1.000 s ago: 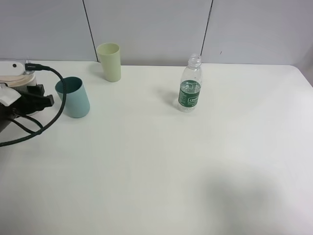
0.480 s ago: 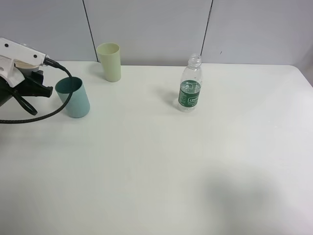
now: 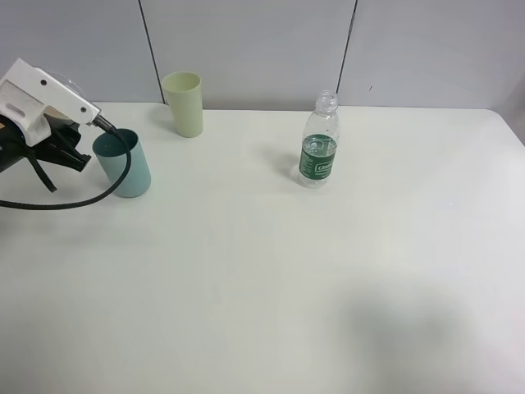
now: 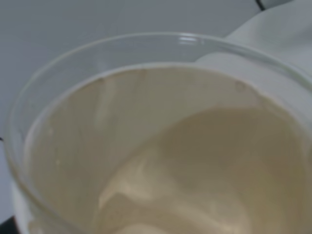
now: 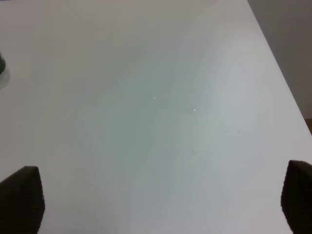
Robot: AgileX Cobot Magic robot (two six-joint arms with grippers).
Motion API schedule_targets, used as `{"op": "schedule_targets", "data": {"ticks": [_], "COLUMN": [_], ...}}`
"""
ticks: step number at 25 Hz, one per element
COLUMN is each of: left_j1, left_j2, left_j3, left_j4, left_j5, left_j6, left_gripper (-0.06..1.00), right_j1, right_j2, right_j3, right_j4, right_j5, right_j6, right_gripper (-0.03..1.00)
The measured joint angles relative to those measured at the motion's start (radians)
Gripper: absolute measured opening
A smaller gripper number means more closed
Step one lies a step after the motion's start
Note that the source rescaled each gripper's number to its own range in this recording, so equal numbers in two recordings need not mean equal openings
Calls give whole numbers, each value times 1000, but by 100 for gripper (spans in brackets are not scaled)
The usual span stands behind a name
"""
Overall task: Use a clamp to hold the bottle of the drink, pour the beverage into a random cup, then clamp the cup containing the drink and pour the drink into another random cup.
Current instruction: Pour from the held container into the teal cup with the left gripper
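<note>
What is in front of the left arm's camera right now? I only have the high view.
Observer: A clear cup, its mouth turned to the lens; the beige inside fills the left wrist view.
Operator: Any drink in it?
Observer: A paler patch lies low inside, but I cannot tell whether it is liquid.
Operator: And the other arm? It is off my screen.
Observer: The right gripper hangs over bare table, fingertips wide apart, nothing between them.

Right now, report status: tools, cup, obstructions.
Left tool shut on clear cup, raised beside teal tumbler. Right tool open, empty. Black cable hangs across tumbler's front.
</note>
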State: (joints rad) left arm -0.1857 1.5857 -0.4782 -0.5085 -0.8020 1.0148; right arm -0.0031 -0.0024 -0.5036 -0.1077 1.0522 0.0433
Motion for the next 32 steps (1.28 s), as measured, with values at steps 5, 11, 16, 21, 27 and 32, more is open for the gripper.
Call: {"op": "schedule_targets", "data": {"ticks": [5, 11, 16, 21, 27, 32], "left_j1": [0, 0, 0, 0, 0, 0], "left_j2": [0, 0, 0, 0, 0, 0], "left_j3": [0, 0, 0, 0, 0, 0], "left_j4": [33, 43, 45, 46, 30, 10], "left_j5": [12, 13, 14, 14, 14, 9], "left_j6": [23, 82, 126, 132, 210, 242], "left_gripper": [0, 0, 0, 0, 0, 0], "right_j1": [0, 0, 0, 0, 0, 0], "right_j2": [0, 0, 0, 0, 0, 0], "right_j3": [0, 0, 0, 0, 0, 0], "right_j4": [0, 0, 0, 0, 0, 0], "right_j5": [0, 0, 0, 0, 0, 0], "right_j6": [0, 0, 0, 0, 0, 0], "right_gripper": [100, 100, 100, 100, 100, 100]}}
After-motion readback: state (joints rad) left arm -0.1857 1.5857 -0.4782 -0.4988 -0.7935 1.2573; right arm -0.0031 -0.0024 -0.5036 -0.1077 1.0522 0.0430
